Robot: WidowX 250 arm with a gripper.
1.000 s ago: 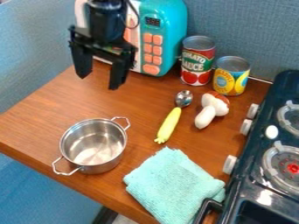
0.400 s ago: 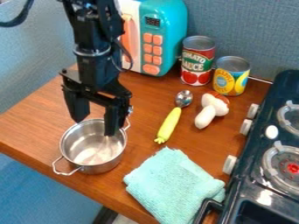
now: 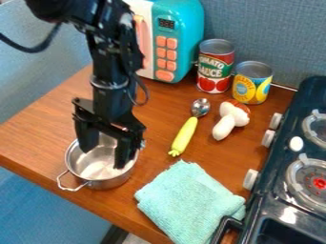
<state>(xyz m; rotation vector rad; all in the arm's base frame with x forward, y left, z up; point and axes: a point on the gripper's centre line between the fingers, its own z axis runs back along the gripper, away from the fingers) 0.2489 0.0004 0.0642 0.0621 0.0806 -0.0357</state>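
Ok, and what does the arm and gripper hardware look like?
All black arm: segmented, boxy housings, a paler ring around the lower section, loose black cables looping off it. Gripper: black, wide crossbar, two chunky flat fingers that taper toward the tips.

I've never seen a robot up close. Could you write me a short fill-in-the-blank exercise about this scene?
The gripper at the pot is ____, not shut.
The toy mushroom lies ____ the spoon and the stove.
The cans near the toy microwave number ____.

Missing words: open; between; two.
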